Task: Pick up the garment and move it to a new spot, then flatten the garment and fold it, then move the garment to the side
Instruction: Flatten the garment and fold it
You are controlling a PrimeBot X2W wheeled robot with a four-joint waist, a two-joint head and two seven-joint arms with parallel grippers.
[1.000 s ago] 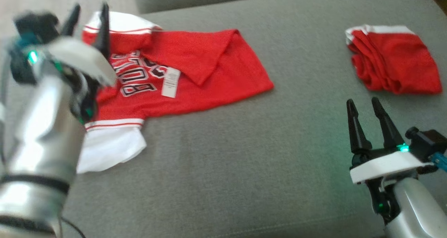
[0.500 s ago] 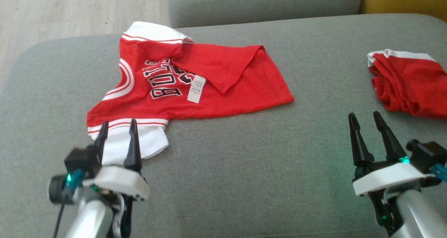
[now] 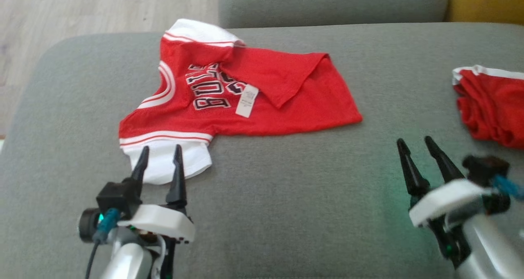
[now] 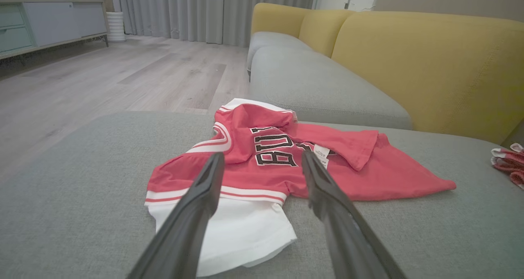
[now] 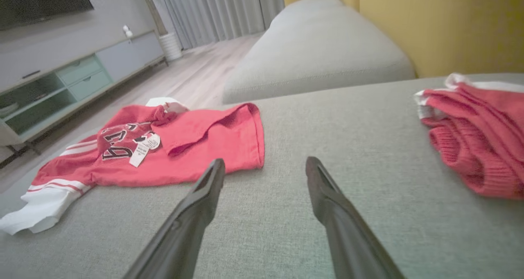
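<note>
Garment [image 3: 278, 117] lies rumpled on grey sofa cushion [image 3: 286, 209].

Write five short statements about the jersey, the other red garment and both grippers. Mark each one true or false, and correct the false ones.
1. The red short-sleeved jersey with white sleeves and black lettering lies on the grey fabric couch cushion. True.
2. The left gripper is shut on the jersey. False: its jaws stand open and hold nothing.
3. A white label lies on the jersey beside the lettering. True.
4. The bunched red garment with white trim lies on top of the jersey. False: it lies apart from it, off to the robot's right.
5. The right gripper is open over bare cushion. True.
</note>
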